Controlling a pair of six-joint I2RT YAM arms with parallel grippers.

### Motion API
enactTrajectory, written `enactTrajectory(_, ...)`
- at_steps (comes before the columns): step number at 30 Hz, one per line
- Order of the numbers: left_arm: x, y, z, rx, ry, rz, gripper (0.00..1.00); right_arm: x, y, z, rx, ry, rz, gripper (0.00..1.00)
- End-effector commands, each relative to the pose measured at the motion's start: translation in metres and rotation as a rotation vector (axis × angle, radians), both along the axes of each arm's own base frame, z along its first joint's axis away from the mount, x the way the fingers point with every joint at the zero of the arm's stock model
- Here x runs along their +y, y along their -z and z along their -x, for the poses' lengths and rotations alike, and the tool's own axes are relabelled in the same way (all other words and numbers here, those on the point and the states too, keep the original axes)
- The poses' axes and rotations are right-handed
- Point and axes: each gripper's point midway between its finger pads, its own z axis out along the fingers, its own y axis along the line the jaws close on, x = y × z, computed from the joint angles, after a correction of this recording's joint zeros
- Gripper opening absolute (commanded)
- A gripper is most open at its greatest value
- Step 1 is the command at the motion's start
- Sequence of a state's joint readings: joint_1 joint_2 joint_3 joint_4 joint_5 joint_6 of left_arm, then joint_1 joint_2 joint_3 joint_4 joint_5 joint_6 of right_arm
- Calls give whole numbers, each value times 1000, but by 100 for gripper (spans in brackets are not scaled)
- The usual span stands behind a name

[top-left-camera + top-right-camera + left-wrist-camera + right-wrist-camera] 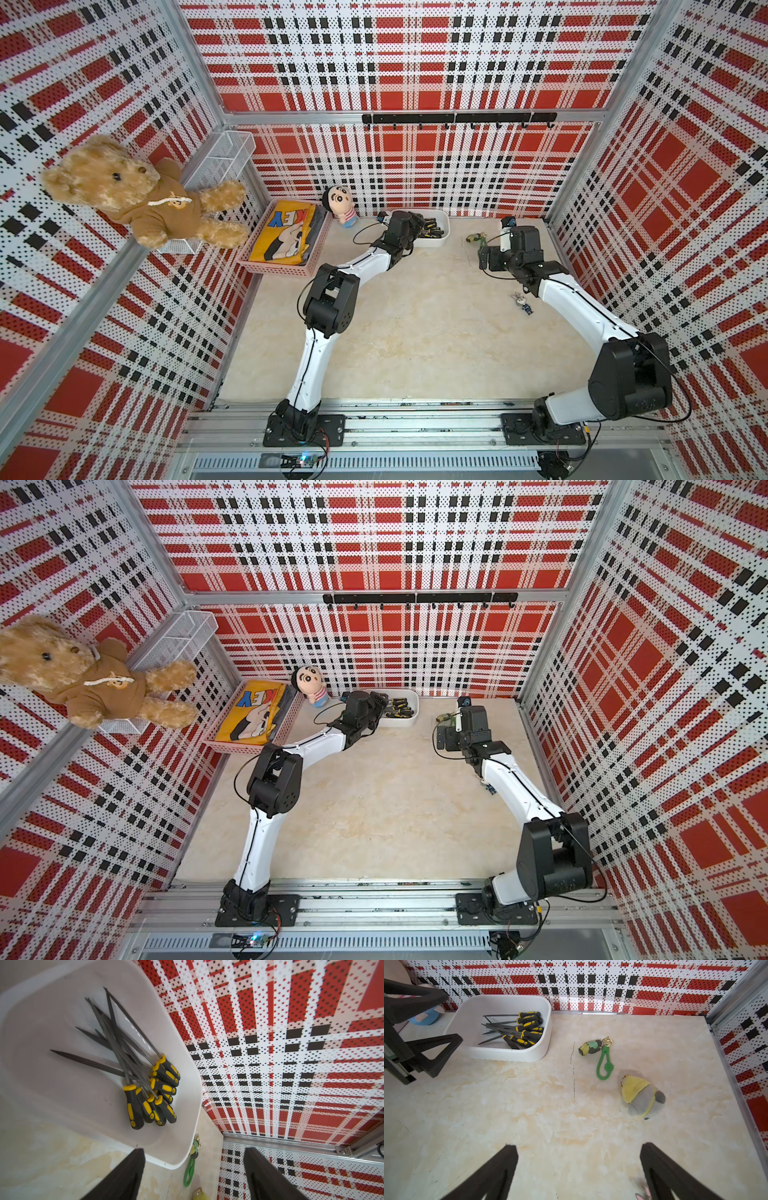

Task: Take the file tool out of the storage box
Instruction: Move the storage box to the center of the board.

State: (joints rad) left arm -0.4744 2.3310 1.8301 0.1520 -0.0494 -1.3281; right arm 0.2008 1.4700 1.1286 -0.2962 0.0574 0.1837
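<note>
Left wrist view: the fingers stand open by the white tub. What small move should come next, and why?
Probably lower the left gripper into the storage box so its fingers straddle one black-and-yellow file handle. The fingers are open and empty, and all the files lie piled inside, none lifted.
</note>
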Motion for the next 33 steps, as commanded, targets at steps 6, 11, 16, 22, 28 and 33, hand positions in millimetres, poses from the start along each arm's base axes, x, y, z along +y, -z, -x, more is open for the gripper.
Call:
enactTrajectory(6, -1, 28, -23, 77, -7, 105, 76, 11, 3, -6, 38, -46, -52, 100)
enactTrajectory(11, -3, 31, -7, 112, -14, 137, 77, 13, 5, -8, 47, -55, -72, 100)
enactTrajectory(16, 4, -9, 9, 68, -43, 106, 82, 14, 15, -9, 63, -58, -80, 100)
enactTrajectory(22, 12, -34, 31, 72, -78, 77, 84, 18, 24, -8, 76, -65, -105, 100)
enactTrajectory(28, 13, 10, 43, 195, -104, 80, 86, 21, 37, -7, 103, -74, -127, 100)
enactTrajectory(33, 11, 31, 38, 244, -128, 116, 85, 22, 41, -6, 112, -80, -129, 100)
